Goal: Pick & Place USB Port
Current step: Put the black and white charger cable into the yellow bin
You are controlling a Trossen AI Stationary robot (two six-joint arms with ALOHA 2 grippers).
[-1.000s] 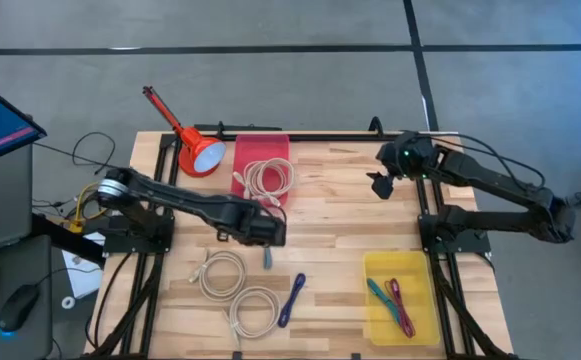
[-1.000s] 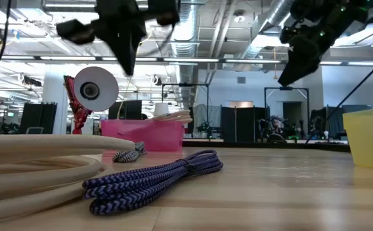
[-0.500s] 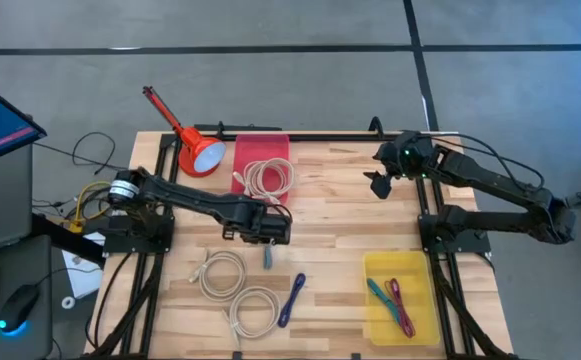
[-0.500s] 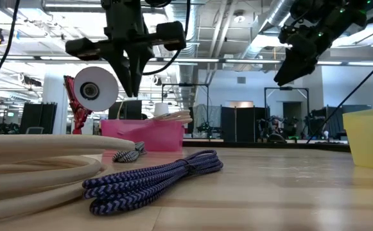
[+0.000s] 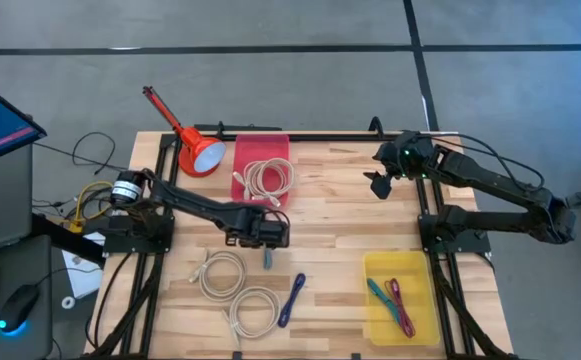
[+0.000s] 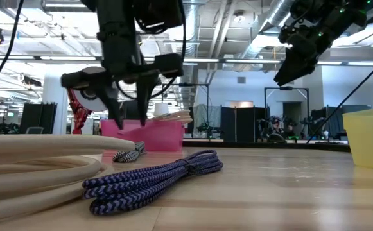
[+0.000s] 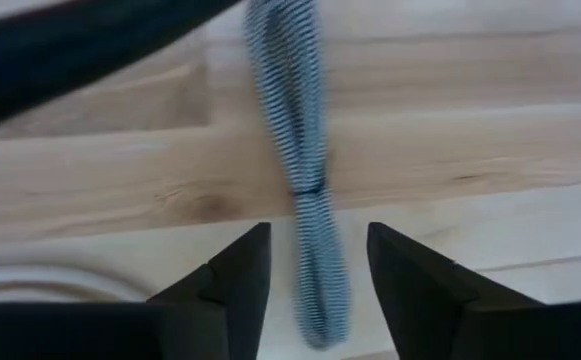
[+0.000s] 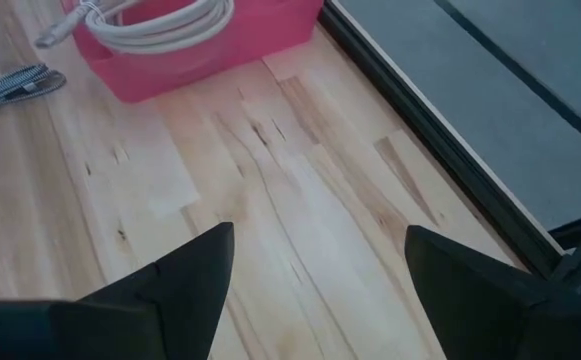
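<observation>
Your left gripper (image 5: pixel 267 240) hangs low over the middle of the table (image 5: pixel 340 215), just on the near side of the pink bin (image 5: pixel 261 150). Its jaws stand apart, lined up above the grey-striped cable (image 7: pixel 305 180) but not yet down around it; in the left wrist view the cable runs lengthwise up the gap, with bare wood on either side of each finger (image 7: pixel 232 275). That cable lies flat on the boards, one end poking out from under the gripper toward the near edge.

Away from the pink bin on the near side you have two cream cable coils (image 5: pixel 238 293) and the purple cable (image 5: pixel 291 299), all well apart from the gripper. The yellow bin (image 5: pixel 402 297) sits at the near right corner, with an open stretch of table between it and the striped cable.

Your right gripper (image 5: pixel 378 184) waits raised to the right of the pink bin, near the far edge of the table, jaws wide and holding nothing. The pink bin holds a white cable coil (image 5: pixel 267 176); an orange lamp (image 5: pixel 196 148) stands just beside its left wall.
</observation>
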